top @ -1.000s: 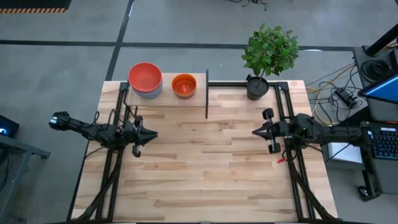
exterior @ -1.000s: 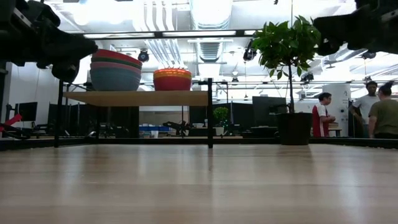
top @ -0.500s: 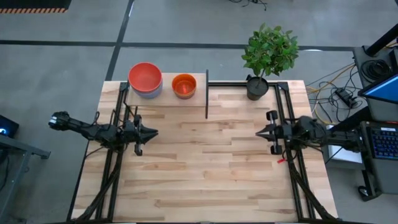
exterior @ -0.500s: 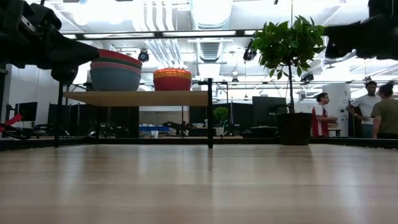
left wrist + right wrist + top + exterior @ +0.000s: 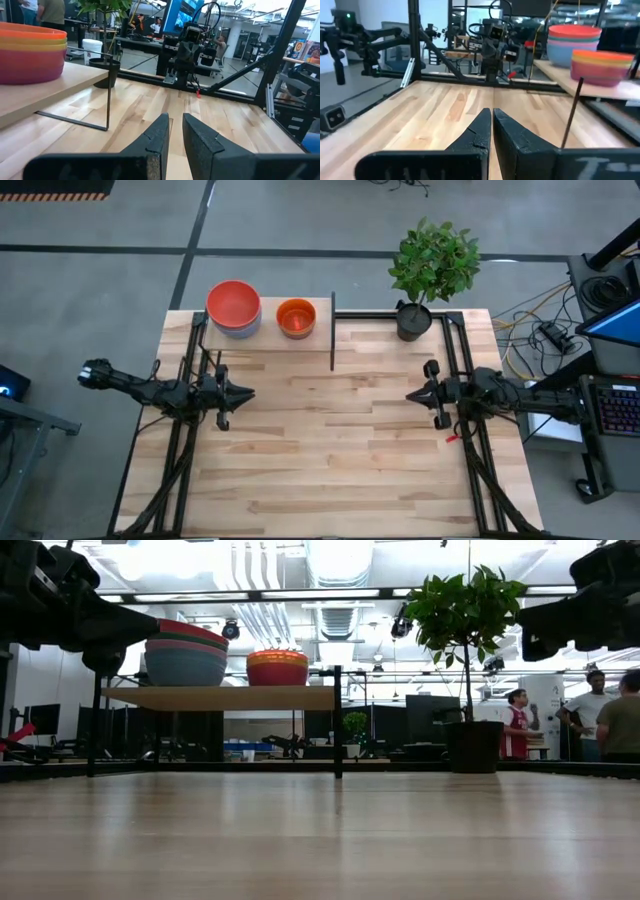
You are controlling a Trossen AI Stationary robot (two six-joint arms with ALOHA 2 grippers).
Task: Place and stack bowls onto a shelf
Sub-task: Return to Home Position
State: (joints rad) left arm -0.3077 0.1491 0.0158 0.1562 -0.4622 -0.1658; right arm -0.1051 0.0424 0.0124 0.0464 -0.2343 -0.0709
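Note:
Two stacks of bowls stand on the shelf point(image 5: 322, 320) at the table's far left. The larger stack point(image 5: 233, 306) has red on top, the smaller stack point(image 5: 296, 317) has orange on top. In the low view both stacks point(image 5: 186, 652) point(image 5: 277, 668) rest on the light-wood board point(image 5: 220, 698). My left gripper point(image 5: 248, 394) hovers over the left side of the table, shut, pointing right. My right gripper point(image 5: 408, 394) hovers over the right side, shut, pointing left. Each wrist view shows its own fingers close together, the left gripper point(image 5: 174, 120) and the right gripper point(image 5: 491, 112), with nothing between them.
A black pot point(image 5: 413, 320) with a green plant point(image 5: 434, 260) stands at the far edge, right of the shelf. A thin black upright point(image 5: 332, 330) marks the shelf's right end. Bare wooden tabletop point(image 5: 330, 440) lies between the arms. People point(image 5: 515, 725) stand in the room behind.
My right gripper has sunk a little, staying shut and pointing left. The bowls and my left arm have kept still.

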